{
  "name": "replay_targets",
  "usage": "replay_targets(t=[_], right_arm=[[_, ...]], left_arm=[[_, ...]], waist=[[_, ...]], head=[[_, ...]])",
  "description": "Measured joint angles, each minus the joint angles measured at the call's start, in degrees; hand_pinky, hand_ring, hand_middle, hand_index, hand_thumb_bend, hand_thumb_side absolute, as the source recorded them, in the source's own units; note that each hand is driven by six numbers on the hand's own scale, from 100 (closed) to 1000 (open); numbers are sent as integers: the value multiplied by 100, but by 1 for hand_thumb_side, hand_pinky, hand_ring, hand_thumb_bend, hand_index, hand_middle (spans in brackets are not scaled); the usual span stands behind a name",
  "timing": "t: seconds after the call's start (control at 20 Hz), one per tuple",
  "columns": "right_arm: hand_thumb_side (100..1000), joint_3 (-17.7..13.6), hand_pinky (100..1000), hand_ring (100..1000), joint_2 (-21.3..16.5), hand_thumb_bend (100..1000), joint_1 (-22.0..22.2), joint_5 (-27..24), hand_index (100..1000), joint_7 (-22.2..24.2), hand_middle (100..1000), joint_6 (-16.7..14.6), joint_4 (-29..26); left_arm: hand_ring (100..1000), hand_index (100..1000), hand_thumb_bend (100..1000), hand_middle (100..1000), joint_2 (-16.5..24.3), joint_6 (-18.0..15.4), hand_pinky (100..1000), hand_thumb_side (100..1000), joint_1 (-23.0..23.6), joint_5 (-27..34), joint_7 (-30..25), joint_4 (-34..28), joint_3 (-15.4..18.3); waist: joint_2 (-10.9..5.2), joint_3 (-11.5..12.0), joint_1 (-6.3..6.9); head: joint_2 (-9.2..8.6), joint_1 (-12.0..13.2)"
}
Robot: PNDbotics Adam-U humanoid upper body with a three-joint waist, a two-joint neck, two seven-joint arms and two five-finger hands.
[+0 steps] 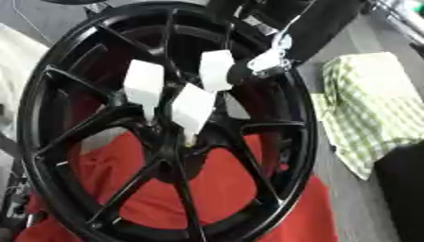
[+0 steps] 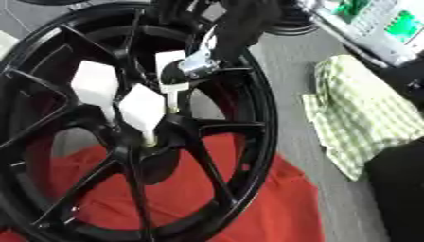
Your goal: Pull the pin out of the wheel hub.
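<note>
Left eye view shows the right hand [image 1: 248, 71] reaching down from the upper right to the black wheel hub [image 1: 178, 137], its black fingertip at the rightmost of three white blocks on stems. The pin itself is partly hidden by the hand, so I cannot tell whether the fingers are pinching it or only touching. Its long axis probably runs out of the hub face toward the camera, so the pull would go that way, into open room. Spokes crowd both sides. A checked cloth [image 1: 364, 104] lies well apart; a red cloth [image 1: 207, 189] lies underneath.
</note>
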Motion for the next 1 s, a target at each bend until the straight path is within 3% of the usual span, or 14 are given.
replay_targets(t=[0.4, 1.0], right_arm=[[341, -278, 873, 886, -9, 542, 230, 296, 844, -114, 798, -9, -467], [350, -310, 876, 889, 53, 539, 271, 477, 844, 35, 801, 150, -514]], left_arm=[[692, 660, 100, 583, -45, 1, 707, 802, 2, 4, 1, 0, 0], [692, 660, 100, 583, -93, 1, 708, 804, 6, 4, 1, 0, 0]], waist=[[-1, -10, 50], [16, -22, 83]], head=[[-128, 28], [-249, -181]])
